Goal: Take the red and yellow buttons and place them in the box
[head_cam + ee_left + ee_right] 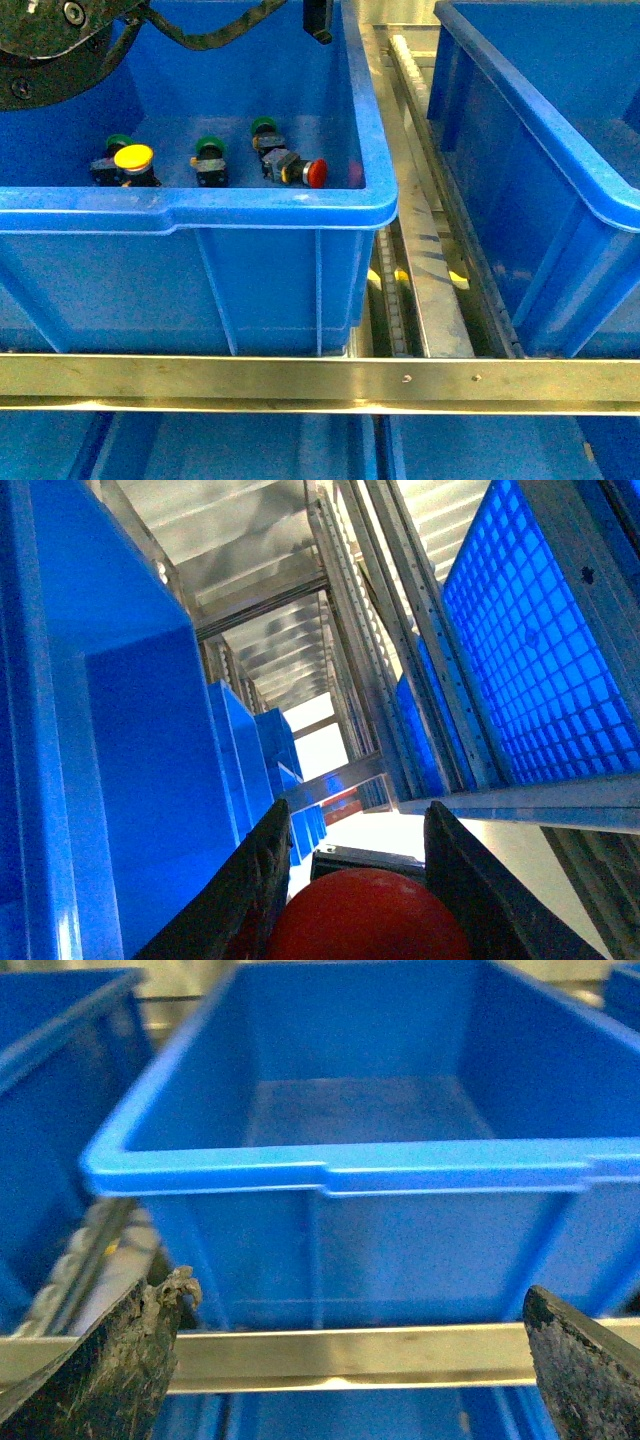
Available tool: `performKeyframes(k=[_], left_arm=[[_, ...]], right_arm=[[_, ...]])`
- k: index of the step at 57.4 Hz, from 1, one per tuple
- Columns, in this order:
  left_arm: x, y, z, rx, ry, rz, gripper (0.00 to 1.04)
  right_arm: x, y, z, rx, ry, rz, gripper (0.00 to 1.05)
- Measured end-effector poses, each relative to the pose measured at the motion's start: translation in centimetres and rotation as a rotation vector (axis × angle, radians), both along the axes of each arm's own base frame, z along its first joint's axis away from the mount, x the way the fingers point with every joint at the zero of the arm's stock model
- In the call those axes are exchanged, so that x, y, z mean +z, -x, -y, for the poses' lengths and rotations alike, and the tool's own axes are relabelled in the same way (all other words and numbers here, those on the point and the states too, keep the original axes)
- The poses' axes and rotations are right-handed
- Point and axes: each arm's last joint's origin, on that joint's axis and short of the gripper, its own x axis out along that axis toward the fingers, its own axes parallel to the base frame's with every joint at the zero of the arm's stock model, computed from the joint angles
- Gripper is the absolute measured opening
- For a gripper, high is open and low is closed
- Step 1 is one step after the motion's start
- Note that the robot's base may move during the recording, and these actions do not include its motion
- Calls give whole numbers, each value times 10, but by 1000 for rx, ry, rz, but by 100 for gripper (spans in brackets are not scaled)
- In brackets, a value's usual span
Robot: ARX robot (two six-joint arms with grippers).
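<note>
A red button (365, 920) is held in the left tool (358, 820). In the left wrist view its domed cap is gripped between the two dark fingers (255, 885), with its dark body seen just beyond the cap. Behind it, blue bins and metal shelving are seen from below.

The right tool (352, 1290) is spread wide and nothing is held in it. In the right wrist view it is pointed at the near wall of the right box (400, 1250), above a metal rail (350, 1355).

In the front view, the left bin (200, 210) is seen with several switches on its floor. A yellow button (133, 157) is placed near the bin's left side, just beside a green-capped switch. A second red button (314, 172) is laid on its side toward the bin's right wall, cap turned right. Three green-capped switches (209, 150) are counted in all, spread between the two. The right box (520, 130) is set well apart, across a roller track.
</note>
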Motion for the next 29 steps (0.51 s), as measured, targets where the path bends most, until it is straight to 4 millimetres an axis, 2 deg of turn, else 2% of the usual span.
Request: performKeyframes(k=[3, 5, 10, 12, 17, 23, 29], left_arm=[[-1, 1, 0, -4, -8, -1, 33], [0, 1, 1, -5, -11, -1, 33], [2, 5, 4, -17, -19, 5, 33], [3, 6, 5, -22, -22, 8, 33], [6, 7, 5, -17, -26, 16, 33], [9, 8, 3, -5, -28, 29, 33], [11, 9, 3, -2, -34, 36, 33]], right_arm=[[11, -8, 5, -138, 25, 51, 99], [22, -15, 8, -165, 65, 90, 99], [58, -38, 18, -152, 199, 204, 99], [79, -50, 21, -113, 239, 265, 99], [115, -71, 23, -27, 243, 304, 99], [143, -89, 25, 3, 53, 284, 99], [153, -99, 25, 71, -268, 263, 99]])
